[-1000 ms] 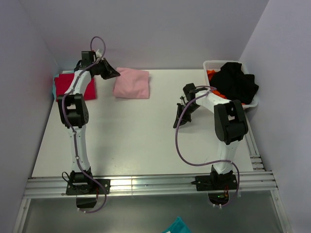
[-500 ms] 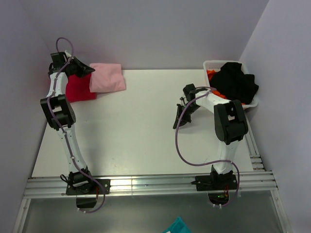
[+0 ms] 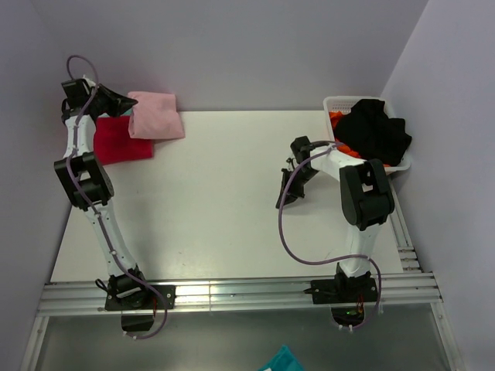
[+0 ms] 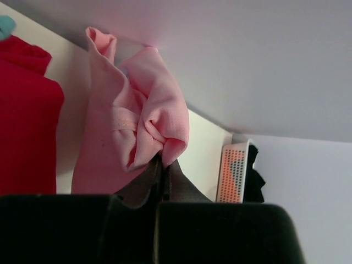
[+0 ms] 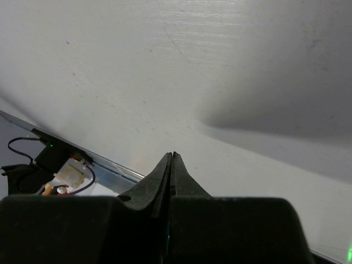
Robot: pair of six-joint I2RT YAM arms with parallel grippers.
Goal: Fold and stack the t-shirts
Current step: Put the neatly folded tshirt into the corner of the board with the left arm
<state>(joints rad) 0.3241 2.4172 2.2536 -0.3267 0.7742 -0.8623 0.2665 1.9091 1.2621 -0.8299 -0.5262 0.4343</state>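
My left gripper [image 3: 124, 102] is shut on an edge of the folded light pink t-shirt [image 3: 156, 116] and holds it up at the table's far left, partly over the bright red t-shirt [image 3: 116, 141], which lies flat. In the left wrist view the pink t-shirt [image 4: 137, 126] hangs bunched from my left gripper [image 4: 162, 160], with the red t-shirt [image 4: 25, 110] to its left and a sliver of the teal t-shirt [image 4: 5, 23] at the top left corner. My right gripper [image 3: 288, 195] is shut and empty, low over bare table; it also shows in the right wrist view [image 5: 171, 157].
A white basket [image 3: 334, 107] at the far right holds dark and orange clothes [image 3: 375, 133]; it also shows in the left wrist view [image 4: 232, 170]. A teal cloth [image 3: 282, 362] lies below the table's front rail. Walls close the left, far and right sides.
My left gripper has carried the pink t-shirt leftwards from mid-table to over the red t-shirt's right side. The right arm has barely moved.
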